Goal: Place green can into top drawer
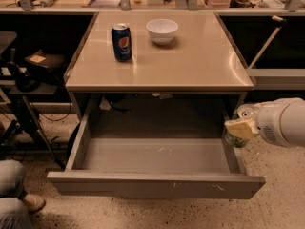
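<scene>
Clamping one green can (237,139) | gripper (239,129) fingers (244,126) | at right wall, one top drawer (157,185)

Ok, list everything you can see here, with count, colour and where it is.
green can: one, pale green with a silver top, held over the drawer's right wall
top drawer: one, grey, pulled open below the tabletop
Pepsi can: one, dark blue, upright, back left of the tabletop
bowl: one, white, right of the Pepsi can
table: one, tan top
person's legs: two, grey, bottom left
gripper: one, tan pads, shut on the green can
arm: one, white, right edge
</scene>
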Motion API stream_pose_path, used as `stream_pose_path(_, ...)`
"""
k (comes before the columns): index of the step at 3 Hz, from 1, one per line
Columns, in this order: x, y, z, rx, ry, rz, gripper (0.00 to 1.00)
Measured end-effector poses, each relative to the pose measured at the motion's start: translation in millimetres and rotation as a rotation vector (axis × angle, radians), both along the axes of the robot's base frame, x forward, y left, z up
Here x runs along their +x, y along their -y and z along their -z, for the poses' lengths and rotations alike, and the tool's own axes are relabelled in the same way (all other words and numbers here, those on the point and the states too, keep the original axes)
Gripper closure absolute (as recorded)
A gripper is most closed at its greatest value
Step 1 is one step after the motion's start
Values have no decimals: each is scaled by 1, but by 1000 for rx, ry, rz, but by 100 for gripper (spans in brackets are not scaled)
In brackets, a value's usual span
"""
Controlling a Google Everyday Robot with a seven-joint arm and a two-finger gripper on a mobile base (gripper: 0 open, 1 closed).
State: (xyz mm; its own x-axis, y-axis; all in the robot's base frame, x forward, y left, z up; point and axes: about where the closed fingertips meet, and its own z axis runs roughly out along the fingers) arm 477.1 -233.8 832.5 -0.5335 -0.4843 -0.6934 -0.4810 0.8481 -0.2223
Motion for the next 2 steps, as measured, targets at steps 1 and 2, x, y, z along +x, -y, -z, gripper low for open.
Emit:
stream_pose_path(1, 3, -1, 8, -12, -13, -7, 100)
stream_pose_path(2, 14, -13, 56, -8, -68, -33, 100)
